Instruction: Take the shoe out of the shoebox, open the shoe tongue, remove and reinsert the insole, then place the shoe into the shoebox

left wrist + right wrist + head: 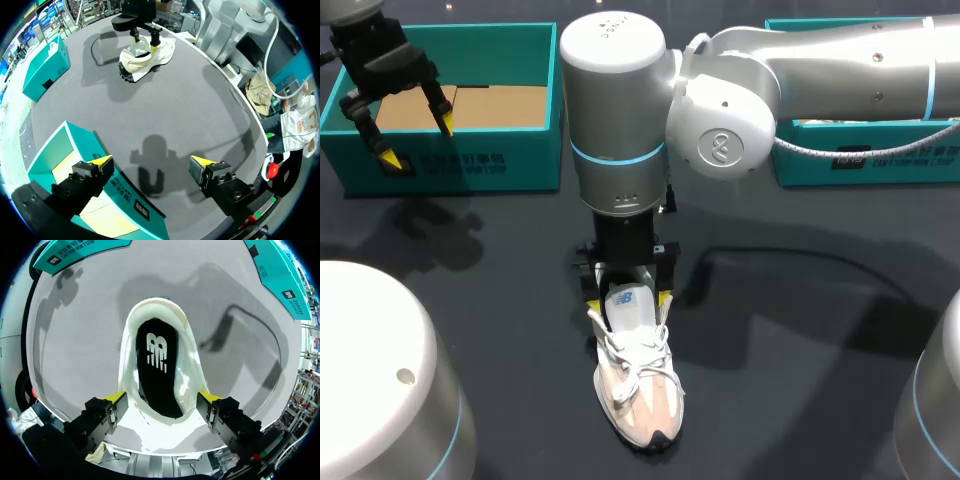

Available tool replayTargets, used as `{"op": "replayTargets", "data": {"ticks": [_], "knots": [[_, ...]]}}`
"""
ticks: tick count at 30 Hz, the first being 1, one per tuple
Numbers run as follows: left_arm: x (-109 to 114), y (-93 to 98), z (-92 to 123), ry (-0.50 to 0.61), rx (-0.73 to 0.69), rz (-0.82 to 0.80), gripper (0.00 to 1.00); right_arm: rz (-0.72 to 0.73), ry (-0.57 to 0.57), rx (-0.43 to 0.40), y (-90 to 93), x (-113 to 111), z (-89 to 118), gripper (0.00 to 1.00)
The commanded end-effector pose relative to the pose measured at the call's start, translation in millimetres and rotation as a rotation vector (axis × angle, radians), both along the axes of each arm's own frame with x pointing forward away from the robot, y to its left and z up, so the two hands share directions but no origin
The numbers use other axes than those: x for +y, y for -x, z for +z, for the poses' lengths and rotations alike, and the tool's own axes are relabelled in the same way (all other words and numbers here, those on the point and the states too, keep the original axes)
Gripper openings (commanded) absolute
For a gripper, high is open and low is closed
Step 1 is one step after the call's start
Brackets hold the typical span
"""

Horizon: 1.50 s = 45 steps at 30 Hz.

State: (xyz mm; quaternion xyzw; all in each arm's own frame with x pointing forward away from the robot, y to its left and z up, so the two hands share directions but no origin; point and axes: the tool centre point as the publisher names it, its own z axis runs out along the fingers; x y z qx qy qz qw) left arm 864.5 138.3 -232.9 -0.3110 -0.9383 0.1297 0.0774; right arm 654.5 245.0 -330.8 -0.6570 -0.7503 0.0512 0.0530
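**Heel partly hidden**

The right arm [840,60] covers the heel of the white and beige laced sneaker [636,385], which lies at lower centre of the head view on the dark table [800,360]. The right gripper [628,300] is open, with a finger on either side of this heel; a black insole [156,370] shows inside. At upper left, the left gripper [417,142] hangs spread above the teal cardboard shoebox [470,165].

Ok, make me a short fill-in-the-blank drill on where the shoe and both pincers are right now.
1. The shoe lies on the table with its ____ end under the right pincer.
2. The shoe's toe points ____ from the right pincer.
3. The left pincer hangs over a teal box, holding nothing, its jaws ____.

Missing words: heel; away; open.
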Motion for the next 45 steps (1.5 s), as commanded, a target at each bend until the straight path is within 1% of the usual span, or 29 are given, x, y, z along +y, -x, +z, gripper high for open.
{"op": "replayTargets", "data": {"ticks": [1,5,11,19,26,28,31,32,33,34,37,41,43,45], "knots": [[1,0.3,0,-0.002,-0.001,-0.001,1.00,-0.007,0.005,-0.011,4.3,-2,3,0.90],[1,0.3,0,-0.002,-0.001,-0.001,1.00,-0.012,0.012,-0.019,5.4,-3,5,0.87],[1,0.3,0,-0.002,-0.001,-0.001,1.00,-0.024,0.014,-0.029,7.8,-5,8,0.89],[1,0.3,0,-0.002,-0.001,-0.001,1.00,-0.039,0.015,-0.034,15.4,-9,9,0.80],[1,0.3,0,-0.002,-0.001,-0.001,1.00,-0.046,0.002,-0.028,25.7,-12,7,0.76],[1,0.3,0,-0.002,-0.001,-0.001,1.00,-0.050,0.000,-0.027,30.5,-12,7,0.72],[1,0.3,0,-0.002,-0.001,-0.001,1.00,-0.067,0.003,-0.028,39.9,-13,10,0.61],[1,0.3,0,-0.002,-0.001,-0.001,1.00,-0.075,0.006,-0.030,42.8,-13,11,0.59],[1,0.3,0,-0.002,-0.001,-0.001,1.00,-0.082,0.009,-0.034,47.7,-13,14,0.53],[1,0.3,0,-0.002,-0.001,-0.001,1.00,-0.087,0.013,-0.037,51.5,-12,16,0.50],[1,0.3,0,-0.002,-0.001,-0.001,1.00,-0.104,0.031,-0.039,62.1,-11,23,0.48],[1,0.3,0,-0.002,-0.001,-0.001,1.00,-0.125,0.048,-0.040,74.8,-10,31,0.42],[1,0.3,0,-0.002,-0.001,-0.001,1.00,-0.136,0.060,-0.049,81.2,-10,35,0.34],[1,0.3,0,-0.002,-0.001,-0.001,1.00,-0.137,0.066,-0.060,82.3,-9,40,0.26]]}}
